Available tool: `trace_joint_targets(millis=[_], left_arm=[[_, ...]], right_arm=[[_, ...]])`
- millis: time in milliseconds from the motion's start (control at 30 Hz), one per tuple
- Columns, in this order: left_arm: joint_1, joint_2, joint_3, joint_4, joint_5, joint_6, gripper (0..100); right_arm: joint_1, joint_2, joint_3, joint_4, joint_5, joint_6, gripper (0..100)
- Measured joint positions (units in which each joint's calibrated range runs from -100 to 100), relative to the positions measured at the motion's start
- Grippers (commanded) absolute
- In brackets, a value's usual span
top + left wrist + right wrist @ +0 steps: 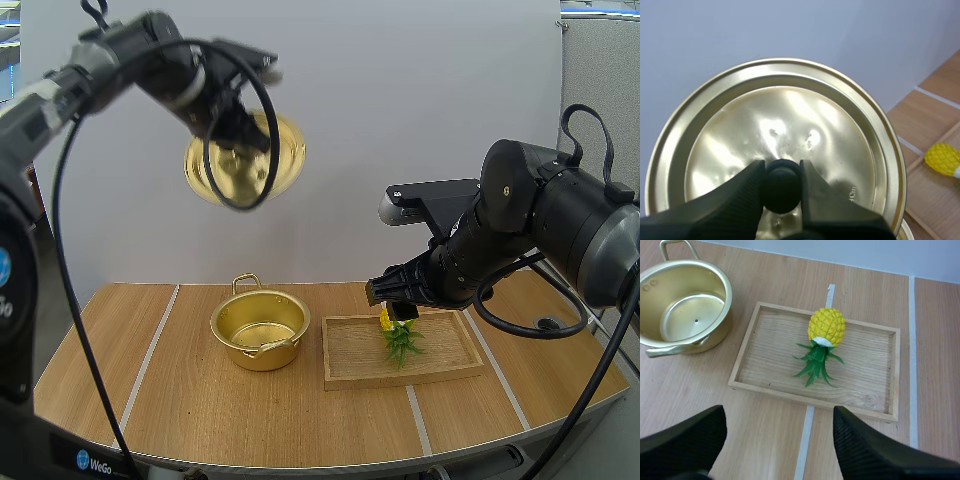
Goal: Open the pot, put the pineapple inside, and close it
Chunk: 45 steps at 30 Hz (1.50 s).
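A: Wooden table (pixel 200 410): what lies on it below the right gripper (pixel 779 412)?
B: A pineapple (pixel 826 326), yellow body, green leaves, on its side in the tray (pixel 865 385); that gripper's fingers stand apart.
A: And the left gripper (pixel 781 170)?
B: Clamped on the knob (pixel 782 187) of the lid (pixel 790 110), pot (pixel 722 290) open well below.

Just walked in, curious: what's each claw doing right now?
Left gripper: closed on the knob of the lid, held up in the air.
Right gripper: open, empty, above the pineapple on the tray.
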Motion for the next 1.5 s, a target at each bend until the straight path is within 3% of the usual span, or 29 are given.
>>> trace_joint_targets(millis=[433,833,1233,1500], left_arm=[[0.0,-0.9,-23.6,6.2,0.0,-9.1,0],[0.0,-1.8,-31.3,9.9,-7.6,-11.8,0],[0.0,-1.8,-31.7,10.0,-8.3,-12.0,0],[0.0,-1.8,-31.7,10.0,-8.3,-12.0,0]], right_arm=[[0.0,0.0,0.0,0.0,0.0,0.0,100],[0.0,0.4,0.0,-0.6,-2.7,0.3,100],[-1.3,17.2,-4.4,-3.8,-11.2,3.8,100],[-3.9,29.2,-11.1,0.5,-13.7,4.2,100]])
